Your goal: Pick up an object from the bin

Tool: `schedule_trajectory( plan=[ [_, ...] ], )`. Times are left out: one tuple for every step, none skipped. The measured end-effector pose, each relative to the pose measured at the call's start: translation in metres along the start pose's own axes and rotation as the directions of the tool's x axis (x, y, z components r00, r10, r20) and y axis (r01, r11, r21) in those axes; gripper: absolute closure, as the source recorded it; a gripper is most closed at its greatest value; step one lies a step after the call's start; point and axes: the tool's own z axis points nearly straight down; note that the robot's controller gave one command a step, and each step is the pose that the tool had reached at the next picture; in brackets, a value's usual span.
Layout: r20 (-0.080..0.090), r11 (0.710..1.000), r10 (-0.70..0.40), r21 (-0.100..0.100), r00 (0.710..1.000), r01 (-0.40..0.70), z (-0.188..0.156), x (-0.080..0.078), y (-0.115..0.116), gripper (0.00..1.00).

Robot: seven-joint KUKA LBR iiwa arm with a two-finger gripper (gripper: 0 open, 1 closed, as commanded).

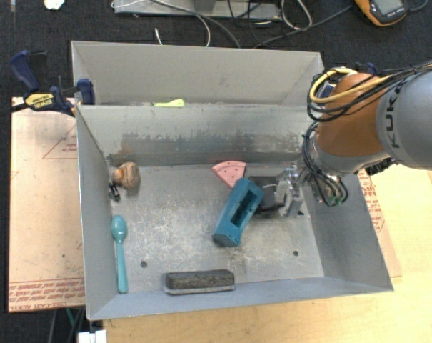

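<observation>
1. My gripper is down near the floor of the bin, on its right side, just beside the upper end of a blue block that lies slanted near the middle.
2. From this angle my wrist and cables leave the silver fingers in view, so I can tell that the gripper stands open, but not whether it has hold of anything.
3. Progress, as I judge it: the approach is made, but the blue block rests on the floor and nothing is raised. The lift and the carry out of the bin are left; whether the grasp is too, I cannot tell.
4. The blue block is the thing nearest to me and the likeliest pick; a dark shape between it and my gripper may be part of me rather than a loose thing.
5. Count of loose things on the floor, one of each:
   - blue block
   - pink triangular piece, just behind the block
   - tan rounded lump at the left wall
   - teal spoon along the left
   - dark grey bar at the front
6. One yellow-green scrap sits on the back ledge.
</observation>
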Motion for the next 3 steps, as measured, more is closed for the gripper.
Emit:
schedule_trajectory(
  plan=[
    [0.001, 1.000, -0.001, 0.000, 1.000, 0.001, -0.037, 0.000, 0.000, 1.00],
    [0.006, 1.000, -0.001, 0.000, 1.000, 0.001, -0.078, -0.002, 0.001, 1.00],
    [0.008, 1.000, -0.002, 0.000, 1.000, 0.002, -0.103, -0.002, 0.001, 1.00]
  ],
)
